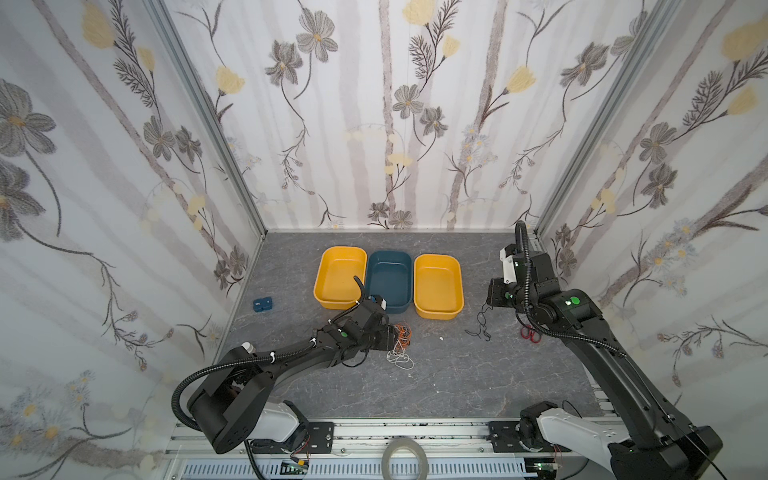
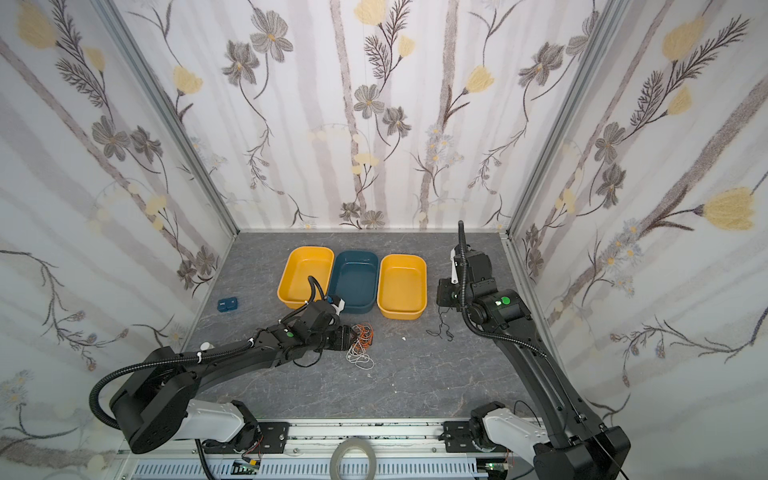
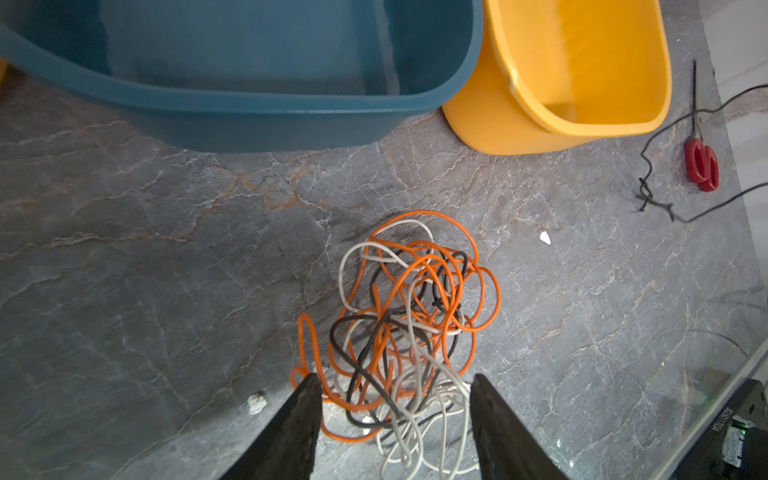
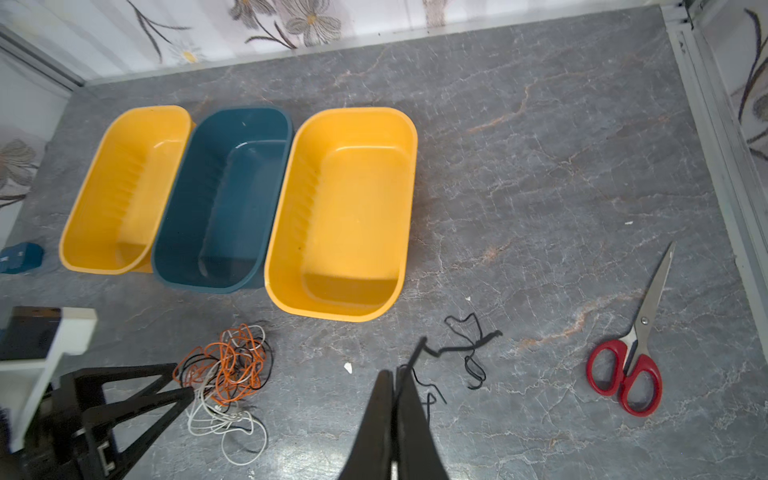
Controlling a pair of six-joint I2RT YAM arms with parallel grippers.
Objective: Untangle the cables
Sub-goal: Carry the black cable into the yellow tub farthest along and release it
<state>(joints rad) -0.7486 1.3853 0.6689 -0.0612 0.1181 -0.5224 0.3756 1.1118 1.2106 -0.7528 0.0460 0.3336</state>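
1. A grey marbled table (image 1: pixel 415 395) stands between walls with flower wallpaper (image 1: pixel 374 124). Toward 12 o'clock, three trays stand in a row, side by side: a yellow tray (image 1: pixel 328 270), a blue tray (image 1: pixel 388 270) and a second yellow tray (image 1: pixel 438 286).
2. Only the top views show the tape roll (image 1: pixel 405 455), at 6 o'clock on the front rail.
3. In the top left view the scissors (image 1: pixel 531 333) show just their red handles beside the right arm. The right wrist view shows the scissors (image 4: pixel 636 357) whole, blades together.
4. The cables (image 3: pixel 411 311), orange, white and black, lie in one loose knot on the table, at 6 o'clock from the blue tray. The left wrist view alone shows how the strands cross in many loops.
5. The left gripper (image 3: pixel 395 378) has its fingers wide apart, one at each side of the knot's near edge, not pinching it.
6. The right gripper (image 4: pixel 397 374) has its fingers pressed together on a separate black cable (image 4: pixel 465 347). This cable hangs down and lies kinked on the table, at 4 o'clock from the second yellow tray.
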